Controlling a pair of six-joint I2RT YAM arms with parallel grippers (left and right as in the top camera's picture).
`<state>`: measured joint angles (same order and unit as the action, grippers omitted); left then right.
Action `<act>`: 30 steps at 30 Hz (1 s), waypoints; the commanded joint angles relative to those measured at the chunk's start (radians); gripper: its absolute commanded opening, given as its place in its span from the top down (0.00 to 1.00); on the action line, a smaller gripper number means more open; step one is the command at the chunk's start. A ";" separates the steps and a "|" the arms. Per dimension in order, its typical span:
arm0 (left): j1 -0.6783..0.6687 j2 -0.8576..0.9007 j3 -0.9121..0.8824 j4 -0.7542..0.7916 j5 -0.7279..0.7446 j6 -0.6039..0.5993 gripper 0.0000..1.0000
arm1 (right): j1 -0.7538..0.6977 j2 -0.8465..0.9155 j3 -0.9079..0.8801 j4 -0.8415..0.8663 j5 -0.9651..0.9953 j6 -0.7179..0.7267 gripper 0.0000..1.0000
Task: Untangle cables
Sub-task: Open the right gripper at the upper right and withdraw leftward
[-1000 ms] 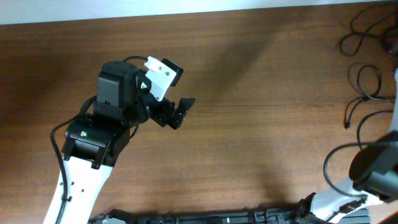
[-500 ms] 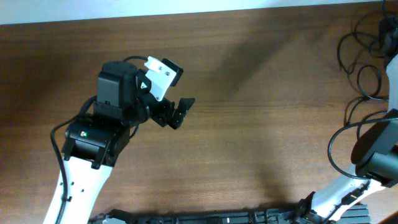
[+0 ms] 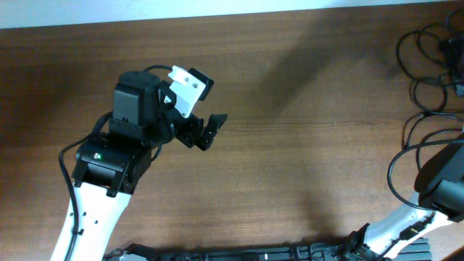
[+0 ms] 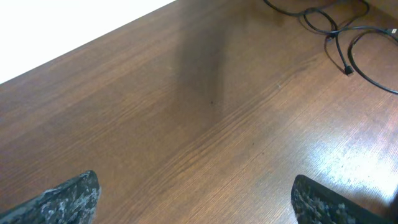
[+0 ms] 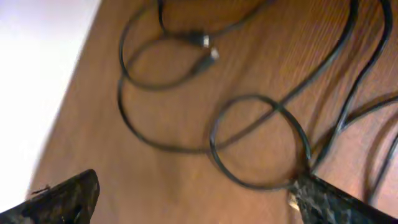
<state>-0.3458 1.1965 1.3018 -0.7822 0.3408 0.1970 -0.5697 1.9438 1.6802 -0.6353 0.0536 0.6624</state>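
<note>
The cables lie in loose, overlapping loops at the far right corner of the desk, running off the right edge of the overhead view. In the right wrist view, which is blurred, they sit directly under and ahead of the right jaws, which stand wide apart and empty. One closed loop lies between the two fingertips, its near rim close by the right-hand one. Two small plugs lie close together farther on. Most strands there run away from the jaws rather than across them, so a grasp likely needs a crossing strand picked out first. The right arm is by far the nearer. The left arm hangs over the left half of the desk, well apart from the cables, its jaws also spread with nothing between them. Its wrist view shows the cables only in the far right corner.
</note>
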 commanded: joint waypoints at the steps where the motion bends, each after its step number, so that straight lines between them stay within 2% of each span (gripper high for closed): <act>1: 0.002 -0.013 0.007 0.002 0.014 -0.006 0.01 | 0.009 -0.111 0.010 -0.091 -0.108 -0.166 0.01; 7: 0.002 -0.013 0.007 0.002 0.014 -0.006 0.01 | 0.073 -0.213 0.010 -0.334 -0.159 -0.281 0.01; 10: 0.002 -0.013 0.007 0.002 0.014 -0.006 0.01 | 0.156 -0.259 0.010 -0.455 -0.160 -0.374 0.01; 14: 0.002 -0.013 0.007 0.002 0.014 -0.006 0.01 | 0.285 -0.288 0.010 -0.560 -0.177 -0.390 0.01; 24: 0.002 -0.013 0.007 0.002 0.014 -0.006 0.01 | 0.608 -0.286 0.010 -0.610 -0.211 -0.389 0.01; 30: 0.002 -0.013 0.007 0.002 0.014 -0.006 0.01 | 0.710 -0.286 0.010 -0.607 -0.212 -0.389 0.01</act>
<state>-0.3458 1.1965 1.3018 -0.7822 0.3408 0.1970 0.1024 1.6783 1.6810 -1.2423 -0.1528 0.2832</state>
